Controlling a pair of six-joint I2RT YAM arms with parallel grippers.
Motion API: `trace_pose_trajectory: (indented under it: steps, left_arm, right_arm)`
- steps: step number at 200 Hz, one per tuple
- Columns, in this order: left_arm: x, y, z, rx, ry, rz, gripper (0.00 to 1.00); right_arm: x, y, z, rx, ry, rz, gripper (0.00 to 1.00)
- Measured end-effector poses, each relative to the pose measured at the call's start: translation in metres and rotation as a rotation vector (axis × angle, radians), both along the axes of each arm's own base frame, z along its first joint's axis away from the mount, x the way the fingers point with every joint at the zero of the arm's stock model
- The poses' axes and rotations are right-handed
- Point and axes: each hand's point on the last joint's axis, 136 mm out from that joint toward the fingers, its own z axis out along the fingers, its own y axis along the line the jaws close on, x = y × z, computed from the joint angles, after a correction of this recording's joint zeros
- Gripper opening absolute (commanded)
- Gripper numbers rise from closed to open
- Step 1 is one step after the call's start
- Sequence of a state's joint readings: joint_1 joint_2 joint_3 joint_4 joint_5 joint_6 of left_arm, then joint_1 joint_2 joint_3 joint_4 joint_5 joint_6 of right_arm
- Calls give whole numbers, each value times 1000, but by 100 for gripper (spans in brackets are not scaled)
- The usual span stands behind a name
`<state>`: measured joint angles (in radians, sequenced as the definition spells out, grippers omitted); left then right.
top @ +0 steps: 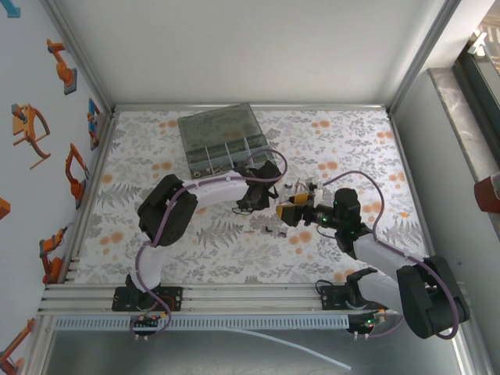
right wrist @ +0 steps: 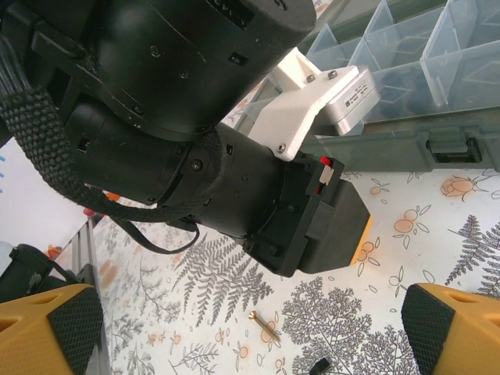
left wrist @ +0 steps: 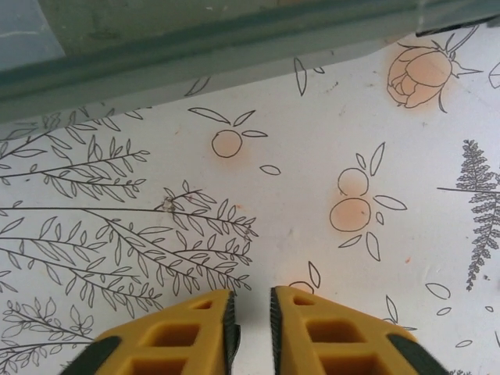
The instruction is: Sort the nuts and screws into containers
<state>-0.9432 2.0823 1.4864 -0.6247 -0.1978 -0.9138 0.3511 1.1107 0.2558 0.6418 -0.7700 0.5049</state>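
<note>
**Top view:** Two arms meet over the middle of the floral-print tabletop. The smoky-grey organiser box sits toward the far edge, left of centre, with its lid raised. The left gripper points down just in front of the box. The right gripper extends in from the right side, close beside the left one. Tiny loose fasteners speck the cloth around both.

**Left wrist:** The yellow fingers stand almost together. The jaws are parted by a slim gap with nothing visible in it, over bare print. The box's near wall crosses the top of the view.

**Right wrist:** The jaws are spread wide, one yellow finger at each lower corner. A brass-coloured screw lies flat on the tabletop between them. A small black piece lies just beside it, too small to call screw or nut. The left arm's black wrist looms right above the screw, and the box's compartments lie beyond.

The step in hand looks to be the left arm's pick of a small fastener. To do it well, the arm should keep the jaws astride the fastener and the pads low to the cloth. A slow close would keep the fastener from skittering away.
</note>
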Motion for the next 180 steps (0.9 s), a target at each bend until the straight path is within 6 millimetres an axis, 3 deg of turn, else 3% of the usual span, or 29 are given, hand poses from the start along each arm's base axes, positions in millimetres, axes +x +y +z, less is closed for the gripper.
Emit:
trace_pose_trajectory:
  steps: [56, 180]
  left_arm:
    - [-11, -6, -1, 25, 31, -126, 46]
    - [-21, -8, -5, 73, 90, -309, 47]
  right_arm:
    - [0, 0, 0, 0, 0, 0, 99]
    - [1, 1, -3, -5, 13, 0, 100]
